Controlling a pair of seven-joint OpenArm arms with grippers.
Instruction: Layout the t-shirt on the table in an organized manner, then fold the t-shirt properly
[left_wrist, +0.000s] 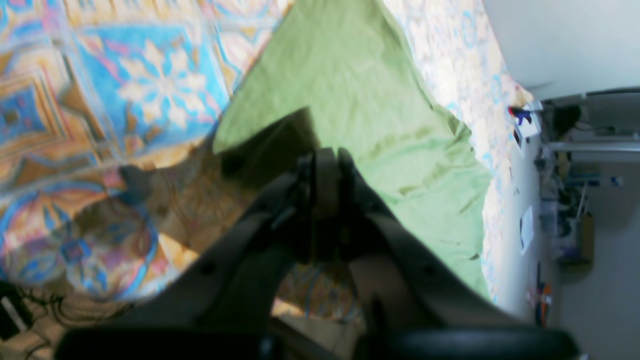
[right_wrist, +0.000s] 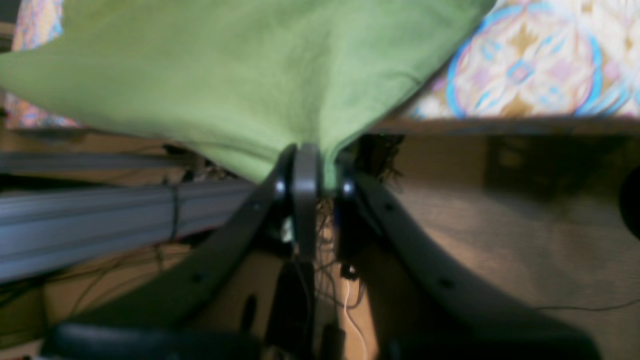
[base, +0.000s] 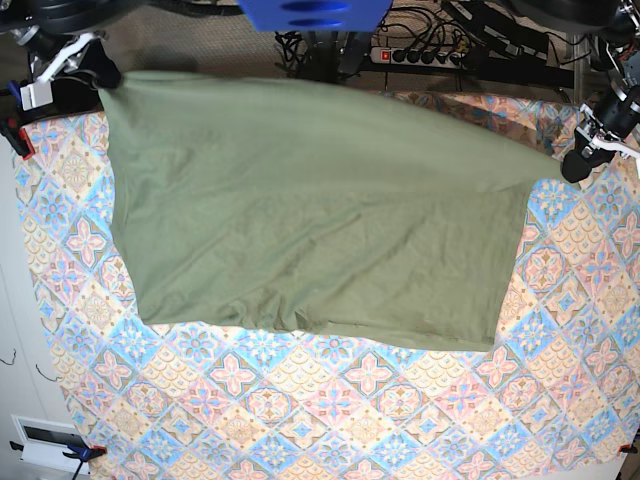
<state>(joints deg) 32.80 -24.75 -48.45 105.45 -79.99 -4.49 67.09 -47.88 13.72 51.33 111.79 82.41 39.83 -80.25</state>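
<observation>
The olive t-shirt (base: 310, 210) hangs stretched over the patterned desk (base: 400, 420), its far edge lifted. The right tool (right_wrist: 315, 165) and left tool (left_wrist: 325, 167) each pinch a corner. Uneven pulling could slip a corner free, so that the shirt drops crooked.

Both arms (base: 600, 125) end in black, curved jaws studded with screws.
</observation>
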